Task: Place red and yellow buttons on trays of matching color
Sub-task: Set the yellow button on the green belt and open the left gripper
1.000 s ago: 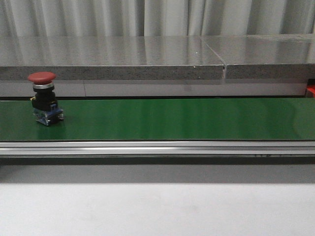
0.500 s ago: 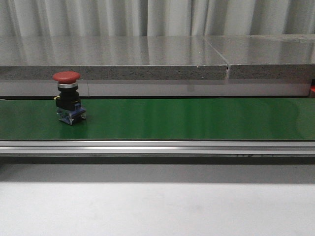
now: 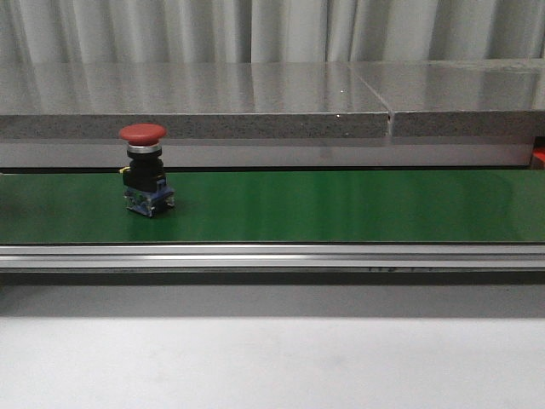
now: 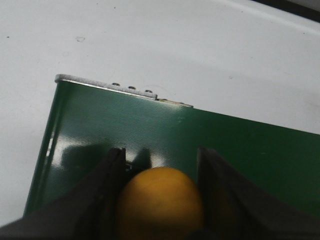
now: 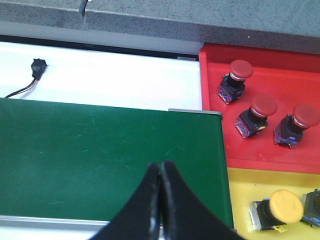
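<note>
A red button with a mushroom cap stands upright on the green belt, left of centre in the front view. Neither gripper shows there. In the left wrist view a yellow button sits between the fingers of my left gripper, which is shut on it just above the belt's end. My right gripper is shut and empty over the belt, beside the red tray and the yellow tray.
Three red buttons lie in the red tray. A yellow button lies in the yellow tray, with a dark part at the frame's edge. A grey stone ledge runs behind the belt. A black cable plug lies on white tabletop.
The red button has travelled to the right along the belt, staying upright. Nothing else in the front view has moved.
</note>
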`<action>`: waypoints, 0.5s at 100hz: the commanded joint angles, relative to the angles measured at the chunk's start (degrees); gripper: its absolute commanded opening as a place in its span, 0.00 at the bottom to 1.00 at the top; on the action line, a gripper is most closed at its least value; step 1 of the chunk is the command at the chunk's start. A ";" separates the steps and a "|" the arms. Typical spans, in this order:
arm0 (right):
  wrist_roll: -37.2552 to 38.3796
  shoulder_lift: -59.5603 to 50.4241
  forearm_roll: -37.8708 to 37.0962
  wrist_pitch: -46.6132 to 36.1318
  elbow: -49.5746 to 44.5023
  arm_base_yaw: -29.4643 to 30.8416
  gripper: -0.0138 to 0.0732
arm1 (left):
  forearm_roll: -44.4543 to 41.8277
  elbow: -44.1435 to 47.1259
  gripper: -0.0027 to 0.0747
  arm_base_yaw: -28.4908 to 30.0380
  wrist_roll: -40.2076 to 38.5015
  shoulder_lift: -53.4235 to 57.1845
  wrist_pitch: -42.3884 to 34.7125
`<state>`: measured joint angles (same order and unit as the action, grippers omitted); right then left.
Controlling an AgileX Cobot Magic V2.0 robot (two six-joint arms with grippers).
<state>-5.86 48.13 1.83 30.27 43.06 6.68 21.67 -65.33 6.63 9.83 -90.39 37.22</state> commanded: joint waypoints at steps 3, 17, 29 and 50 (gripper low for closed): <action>-0.63 -0.59 -0.13 -3.60 1.58 -0.17 0.08 | 0.66 0.17 0.01 -0.36 0.02 2.63 -4.10; -0.63 -0.59 -0.13 -3.60 1.58 -0.17 0.08 | 0.39 1.54 0.01 -0.36 0.11 2.63 -4.67; -0.63 -0.59 -0.13 -3.60 1.58 -0.17 0.08 | 0.39 2.05 0.08 -0.36 1.27 2.63 -4.93; -0.63 -0.59 -0.13 -3.60 1.58 -0.17 0.08 | 0.88 2.05 0.56 -0.36 1.56 2.63 -4.55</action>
<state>-5.86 48.13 1.83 30.27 43.06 6.68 21.14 -62.01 6.63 11.24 -90.35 35.07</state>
